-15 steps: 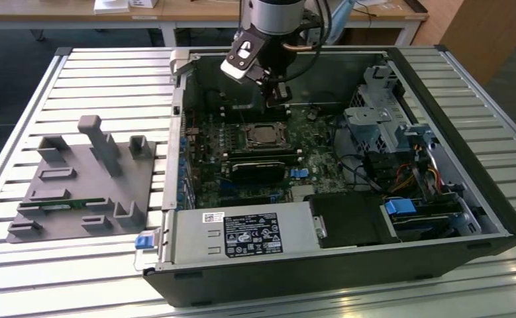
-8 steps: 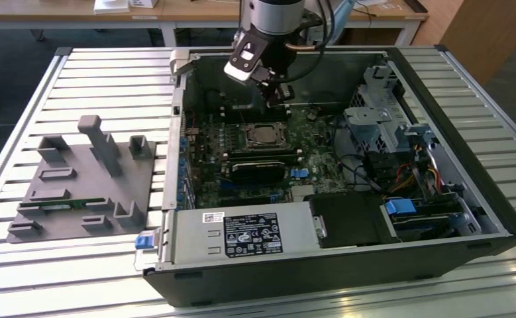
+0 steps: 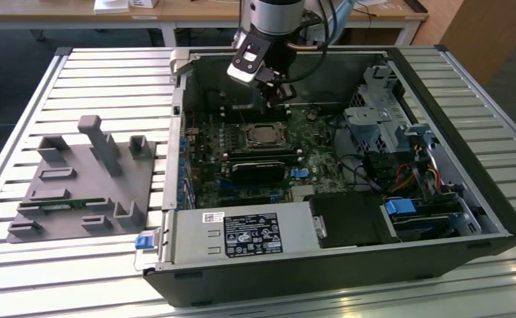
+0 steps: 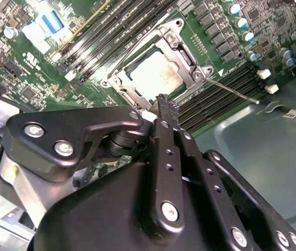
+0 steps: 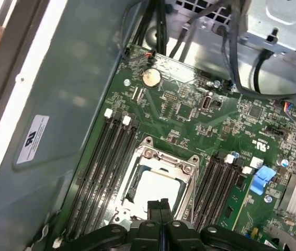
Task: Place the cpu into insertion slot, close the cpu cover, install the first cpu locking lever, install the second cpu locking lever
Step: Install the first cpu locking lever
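End effector (image 5: 159, 204), fingers together, hovers above cpu (image 5: 156, 187).

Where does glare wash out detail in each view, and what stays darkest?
Exterior view: glare streaks the slatted table; the computer case front is darkest. Second wrist view: the cpu glares near white; the gripper is darkest. First wrist view: the cpu is washed out to white.

Free room above the cpu cover (image 5: 189, 180)
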Available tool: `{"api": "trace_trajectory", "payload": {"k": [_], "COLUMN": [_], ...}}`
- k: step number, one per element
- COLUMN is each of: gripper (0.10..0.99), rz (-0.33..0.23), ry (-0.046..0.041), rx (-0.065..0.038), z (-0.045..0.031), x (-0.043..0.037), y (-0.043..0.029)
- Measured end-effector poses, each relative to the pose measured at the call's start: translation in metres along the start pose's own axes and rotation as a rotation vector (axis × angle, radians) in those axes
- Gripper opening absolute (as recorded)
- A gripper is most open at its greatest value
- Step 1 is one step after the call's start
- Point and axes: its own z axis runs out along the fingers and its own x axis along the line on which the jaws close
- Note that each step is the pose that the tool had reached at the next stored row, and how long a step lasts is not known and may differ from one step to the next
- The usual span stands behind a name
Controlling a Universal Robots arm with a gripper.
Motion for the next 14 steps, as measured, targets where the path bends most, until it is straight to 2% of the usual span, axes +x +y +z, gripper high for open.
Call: {"api": "trace_trajectory", "payload": {"k": [14], "gripper": [0.106], "rz": [-0.106], "ry": [0.0032], "rx": [0.001], "z": [0.0], "x": [0.0], "y": [0.0]}}
